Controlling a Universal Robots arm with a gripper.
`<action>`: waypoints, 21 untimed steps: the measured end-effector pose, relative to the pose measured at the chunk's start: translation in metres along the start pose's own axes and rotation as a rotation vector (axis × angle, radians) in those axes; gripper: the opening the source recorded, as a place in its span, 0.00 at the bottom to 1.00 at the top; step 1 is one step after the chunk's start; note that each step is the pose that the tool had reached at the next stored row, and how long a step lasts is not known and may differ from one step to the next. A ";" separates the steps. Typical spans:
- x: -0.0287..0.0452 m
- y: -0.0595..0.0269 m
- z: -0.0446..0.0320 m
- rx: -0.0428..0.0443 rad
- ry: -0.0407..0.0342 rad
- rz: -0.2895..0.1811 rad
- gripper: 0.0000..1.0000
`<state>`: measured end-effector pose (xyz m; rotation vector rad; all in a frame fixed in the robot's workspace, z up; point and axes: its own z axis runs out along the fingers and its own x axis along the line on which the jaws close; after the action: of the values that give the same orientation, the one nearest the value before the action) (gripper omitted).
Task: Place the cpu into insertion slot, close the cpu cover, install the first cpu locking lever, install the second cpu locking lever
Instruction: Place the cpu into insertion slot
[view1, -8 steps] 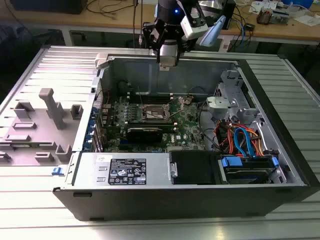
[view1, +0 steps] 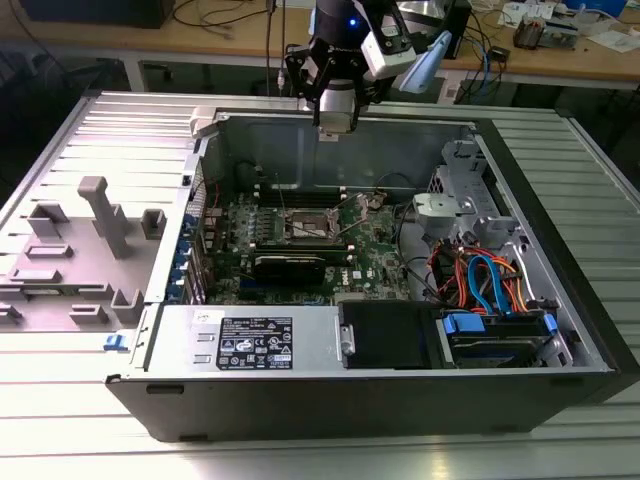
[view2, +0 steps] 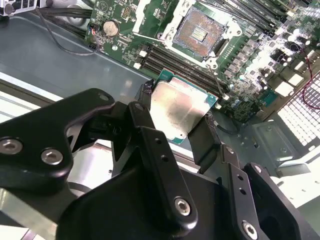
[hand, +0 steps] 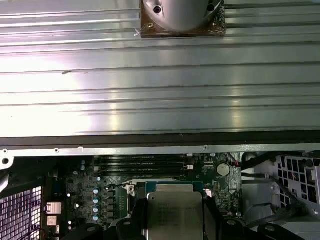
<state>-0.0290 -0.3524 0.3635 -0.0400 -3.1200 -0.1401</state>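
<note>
My gripper (view1: 335, 125) hangs over the far wall of the open computer case (view1: 420, 135), shut on the cpu. In both wrist views the cpu (view2: 180, 107) (hand: 174, 212) is a flat silver-grey square on a green base, pinched at two opposite edges by black fingers (view2: 150, 135) (hand: 212, 220). The insertion slot (view2: 199, 31) (view1: 312, 225) lies on the green motherboard below and ahead of the chip. Its gold contact field is bare. The cpu cover (view2: 150, 12) stands swung open at one side of the socket.
Black memory slots (view2: 175, 62) run between the held chip and the socket, and a coin battery (view2: 110, 27) sits nearby. A drive cage with blue and orange cables (view1: 480, 275) fills the exterior view's right. A grey plastic fixture (view1: 95, 225) stands on the slatted table (view1: 60, 150) at its left.
</note>
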 end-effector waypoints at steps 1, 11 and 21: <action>0.0000 0.0000 0.0000 0.0001 0.0000 0.000 0.55; 0.0000 -0.0002 0.0004 -0.0010 -0.0048 0.054 0.55; 0.0002 -0.0037 0.0006 -0.0016 -0.0079 0.088 0.55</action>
<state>-0.0293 -0.3561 0.3626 -0.1779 -3.1191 -0.1413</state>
